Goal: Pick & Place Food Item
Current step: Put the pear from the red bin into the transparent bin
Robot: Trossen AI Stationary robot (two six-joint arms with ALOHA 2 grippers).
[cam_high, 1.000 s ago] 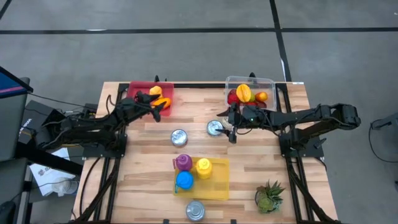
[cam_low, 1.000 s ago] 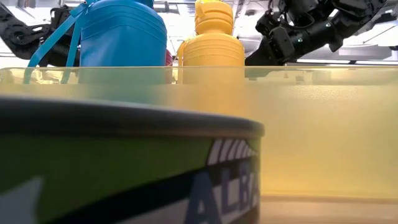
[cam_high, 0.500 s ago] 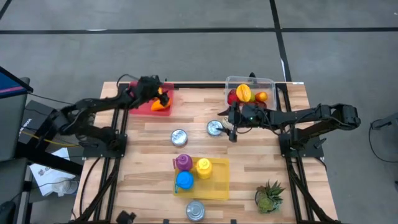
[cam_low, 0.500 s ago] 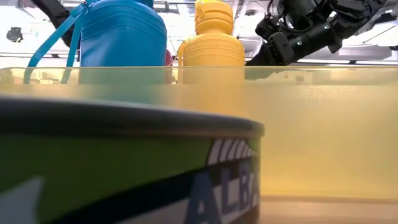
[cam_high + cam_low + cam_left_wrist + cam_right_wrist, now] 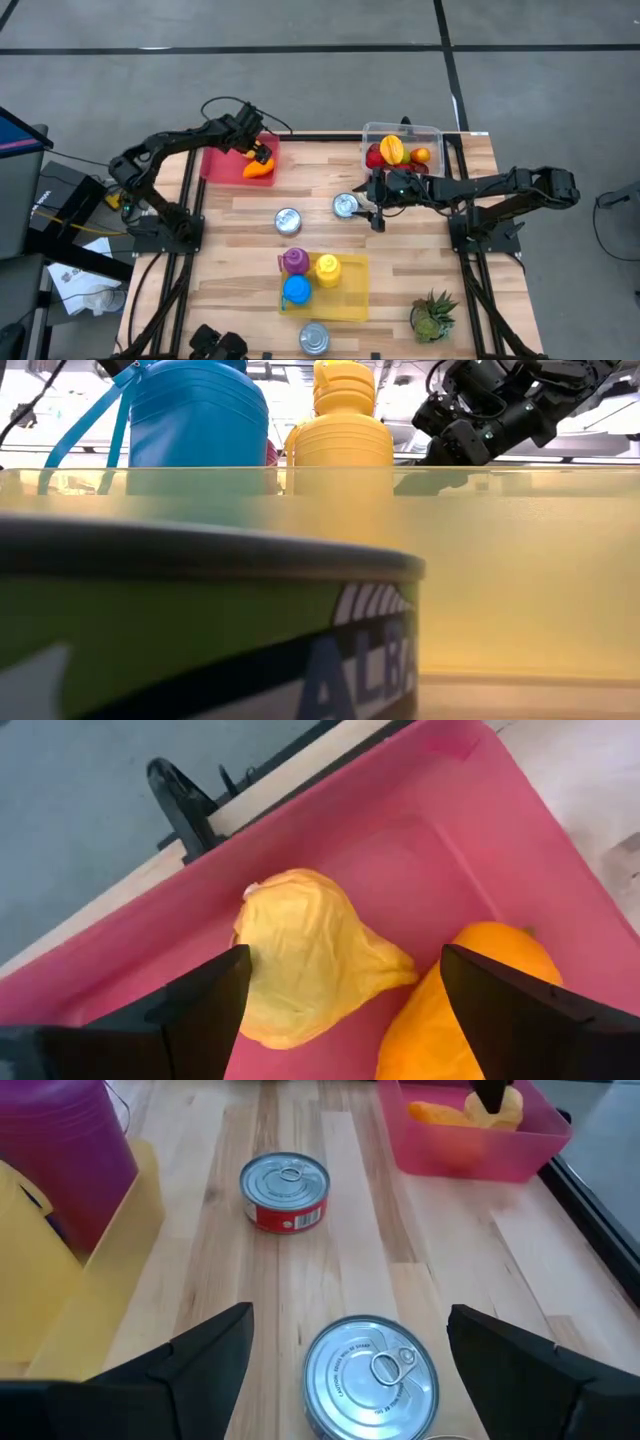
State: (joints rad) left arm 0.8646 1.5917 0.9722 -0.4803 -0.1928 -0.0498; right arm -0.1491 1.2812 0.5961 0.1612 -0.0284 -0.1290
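A pink tray [image 5: 222,161] at the table's far left holds a pale yellow food item [image 5: 305,960] and an orange one [image 5: 470,995], both lying on its floor. My left gripper [image 5: 345,955] hangs open over the tray, tipped steeply down, one finger on each side of the yellow item and clear of it. In the high view this gripper [image 5: 256,150] covers most of the yellow item, and the orange item [image 5: 258,170] lies just nearer. My right gripper [image 5: 350,1312] stands open above a silver can [image 5: 370,1375] at mid-table and touches nothing.
A clear box [image 5: 400,148] of fruit stands at the far right. A red-sided can [image 5: 288,220] stands near the silver one [image 5: 346,205]. A yellow tray [image 5: 325,287] holds purple, yellow and blue bottles. Another can [image 5: 314,338] and a small plant [image 5: 432,315] sit near the front edge.
My left arm has risen at the elbow and swung toward the table's far edge. Its gripper has tipped from nearly level to steeply downward over the pink tray. The right gripper has sunk slightly.
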